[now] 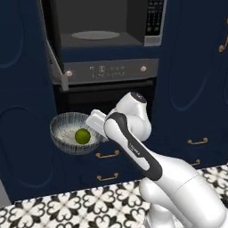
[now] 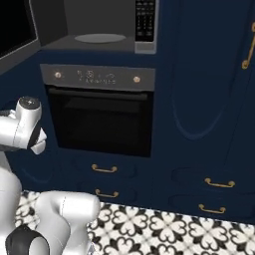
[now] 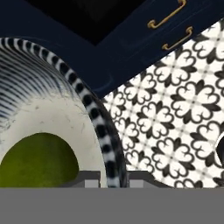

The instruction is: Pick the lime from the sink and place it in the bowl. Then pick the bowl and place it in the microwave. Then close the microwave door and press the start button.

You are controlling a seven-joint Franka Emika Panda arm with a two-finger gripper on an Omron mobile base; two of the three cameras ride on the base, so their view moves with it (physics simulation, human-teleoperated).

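The bowl [image 1: 62, 119], streaked dark outside and pale inside, hangs in the air in front of the oven, below the microwave [image 1: 100, 20]. My gripper [image 1: 95, 128] is shut on the bowl's right rim. In the hand view the striped rim of the bowl [image 3: 94, 116] runs down between the tips of my gripper [image 3: 113, 180]. The lime [image 1: 82, 136] lies inside the bowl, and in the hand view the lime [image 3: 37, 159] sits close to the tips. The microwave door [image 1: 54, 55] stands swung open to the left. Its keypad [image 1: 155, 18] is on the right. The sink is out of view.
The oven [image 2: 99, 117] with its control strip [image 1: 111, 71] sits directly under the microwave [image 2: 99, 25]. Navy drawers with brass handles [image 1: 107, 155] lie below. A tall navy cabinet [image 2: 209, 99] stands to the right. The floor [image 2: 164, 229] is patterned tile.
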